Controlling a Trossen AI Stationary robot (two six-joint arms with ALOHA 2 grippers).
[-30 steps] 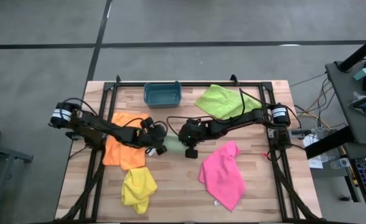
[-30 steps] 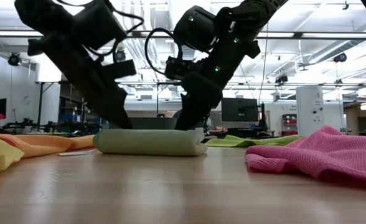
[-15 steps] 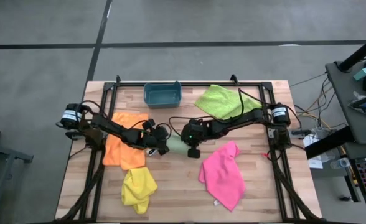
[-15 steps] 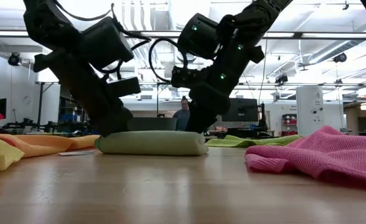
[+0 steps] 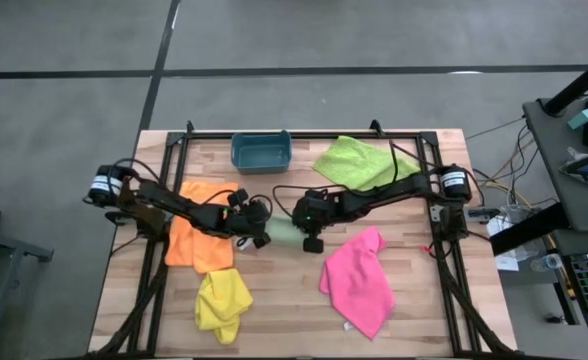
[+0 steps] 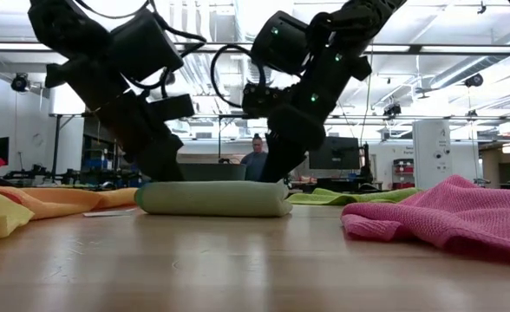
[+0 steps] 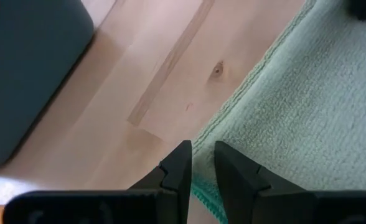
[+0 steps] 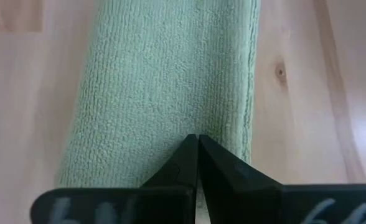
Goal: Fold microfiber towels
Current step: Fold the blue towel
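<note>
A light wooden slatted table (image 5: 414,300) framed by black metal rails is seen from straight above. Near its far edge a teal rectangular plastic bin (image 5: 260,151) is placed, with a lime green microfiber cloth (image 5: 349,160) spread beside it. An orange microfiber cloth (image 5: 199,238) is laid flat on the left side, and a crumpled yellow microfiber cloth (image 5: 222,303) is found nearer the front edge. A pink microfiber cloth (image 5: 359,283) is draped on the right. At the centre, a folded pale mint green microfiber cloth (image 5: 282,232) is flanked by the left gripper (image 5: 257,229) and the right gripper (image 5: 307,231), both lowered onto its ends
</note>
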